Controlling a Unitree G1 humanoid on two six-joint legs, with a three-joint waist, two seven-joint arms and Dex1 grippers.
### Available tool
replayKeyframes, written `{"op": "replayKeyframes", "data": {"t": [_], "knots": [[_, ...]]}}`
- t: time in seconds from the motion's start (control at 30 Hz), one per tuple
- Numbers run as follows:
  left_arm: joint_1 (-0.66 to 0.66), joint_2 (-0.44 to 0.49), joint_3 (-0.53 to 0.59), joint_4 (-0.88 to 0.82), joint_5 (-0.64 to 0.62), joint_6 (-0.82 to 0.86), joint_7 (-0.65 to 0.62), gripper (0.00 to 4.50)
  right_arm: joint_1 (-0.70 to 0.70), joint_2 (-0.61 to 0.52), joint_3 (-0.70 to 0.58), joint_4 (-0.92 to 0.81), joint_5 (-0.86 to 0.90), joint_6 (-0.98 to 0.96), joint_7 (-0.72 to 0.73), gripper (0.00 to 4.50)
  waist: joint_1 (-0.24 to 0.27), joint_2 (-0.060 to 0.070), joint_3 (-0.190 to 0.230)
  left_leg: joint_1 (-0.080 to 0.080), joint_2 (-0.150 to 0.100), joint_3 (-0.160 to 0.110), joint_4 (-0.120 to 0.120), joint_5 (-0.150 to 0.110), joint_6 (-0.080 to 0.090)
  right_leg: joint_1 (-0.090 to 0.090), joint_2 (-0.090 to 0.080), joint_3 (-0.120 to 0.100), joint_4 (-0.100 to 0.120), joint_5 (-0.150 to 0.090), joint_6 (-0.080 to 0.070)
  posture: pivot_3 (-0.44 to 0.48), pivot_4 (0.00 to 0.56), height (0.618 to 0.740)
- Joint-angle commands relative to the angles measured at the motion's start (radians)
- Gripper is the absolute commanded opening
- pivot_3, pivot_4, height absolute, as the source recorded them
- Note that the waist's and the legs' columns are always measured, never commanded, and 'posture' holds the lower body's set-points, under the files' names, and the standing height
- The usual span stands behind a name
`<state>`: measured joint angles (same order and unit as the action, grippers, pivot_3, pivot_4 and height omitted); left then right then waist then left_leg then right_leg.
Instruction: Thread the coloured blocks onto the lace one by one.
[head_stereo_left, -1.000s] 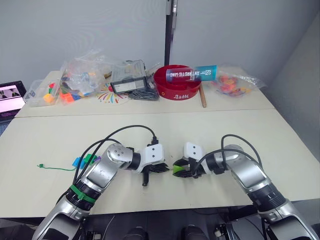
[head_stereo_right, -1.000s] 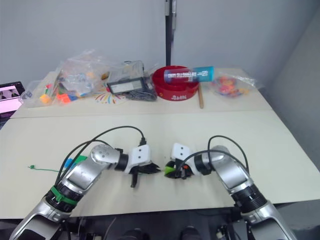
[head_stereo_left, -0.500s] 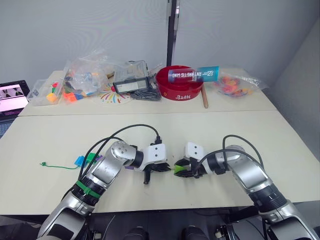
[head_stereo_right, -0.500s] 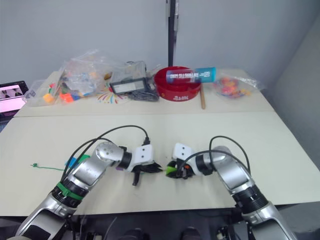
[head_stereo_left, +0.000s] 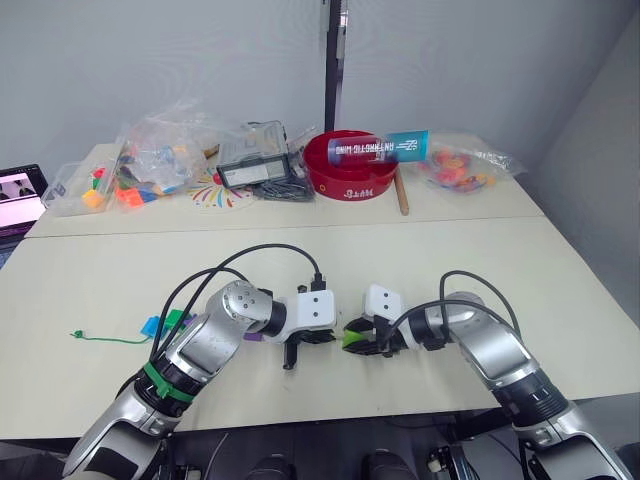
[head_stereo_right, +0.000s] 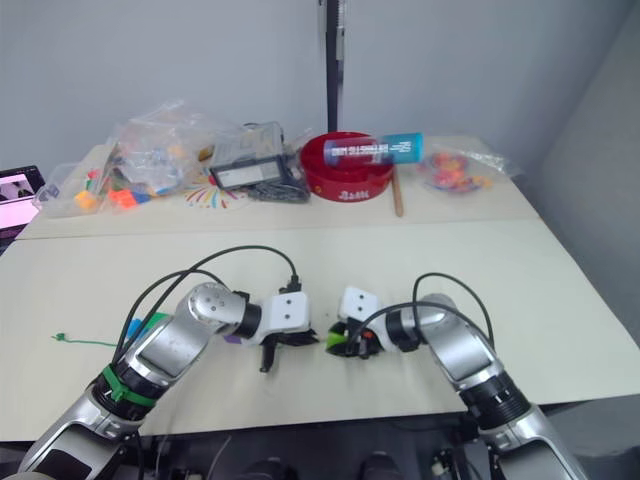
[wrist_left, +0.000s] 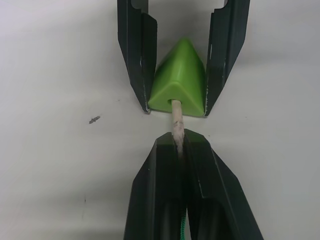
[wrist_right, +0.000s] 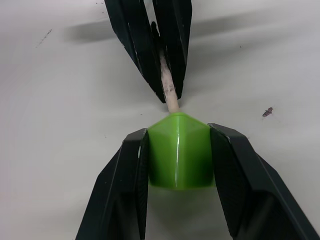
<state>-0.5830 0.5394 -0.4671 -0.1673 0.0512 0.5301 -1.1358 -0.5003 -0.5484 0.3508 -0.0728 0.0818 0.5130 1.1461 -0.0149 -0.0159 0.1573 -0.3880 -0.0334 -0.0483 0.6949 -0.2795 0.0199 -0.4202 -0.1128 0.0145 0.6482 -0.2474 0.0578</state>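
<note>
Lace tip (wrist_left: 176, 120) entering light green block (wrist_left: 181, 80); depth unclear.

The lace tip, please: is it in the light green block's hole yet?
In: the lace tip enters the light green block.

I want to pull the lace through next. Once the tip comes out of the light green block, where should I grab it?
Probably the pale stiff tip, on the block's far side. The left gripper feeds it into the light green block, clamped in the right gripper; regrip along the hole's axis.
</note>
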Motion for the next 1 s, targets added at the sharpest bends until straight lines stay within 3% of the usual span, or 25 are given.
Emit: {"op": "replayKeyframes", "data": {"t": [0.03,0.33,0.77,1.0], "knots": [[0.000,-0.024,-0.034,-0.040,-0.018,0.000,-0.006,0.00,0.011,0.020,0.035,-0.015,0.006,0.011,-0.011,1.31,0.000,0.000,0.000,0.000,0.000,0.000,0.000,0.000,0.000,0.000,0.000,0.000,0.000,0.000,0.000,0.000,0.150,0.740],[-0.005,-0.116,-0.066,0.008,-0.047,-0.025,-0.015,0.00,0.018,0.024,0.037,-0.029,0.003,0.023,-0.018,1.31,0.009,0.000,0.000,0.000,-0.001,0.000,0.001,0.000,0.000,0.002,-0.001,0.000,-0.001,0.000,0.000,0.000,0.150,0.740],[-0.017,-0.172,-0.084,0.066,-0.038,-0.079,-0.031,0.00,0.018,0.034,0.034,-0.032,-0.003,0.030,-0.016,1.31,0.023,-0.001,-0.001,0.014,-0.001,-0.002,0.000,-0.002,0.002,0.017,0.000,-0.001,-0.005,0.000,0.001,0.000,0.150,0.740],[-0.011,-0.108,-0.050,0.073,-0.028,-0.095,-0.060,0.00,0.021,0.036,0.029,-0.032,-0.005,0.032,-0.019,1.31,0.023,-0.001,-0.001,0.015,-0.001,-0.002,0.000,-0.001,0.002,0.018,0.000,-0.001,-0.006,0.000,0.001,0.000,0.150,0.740]]}}
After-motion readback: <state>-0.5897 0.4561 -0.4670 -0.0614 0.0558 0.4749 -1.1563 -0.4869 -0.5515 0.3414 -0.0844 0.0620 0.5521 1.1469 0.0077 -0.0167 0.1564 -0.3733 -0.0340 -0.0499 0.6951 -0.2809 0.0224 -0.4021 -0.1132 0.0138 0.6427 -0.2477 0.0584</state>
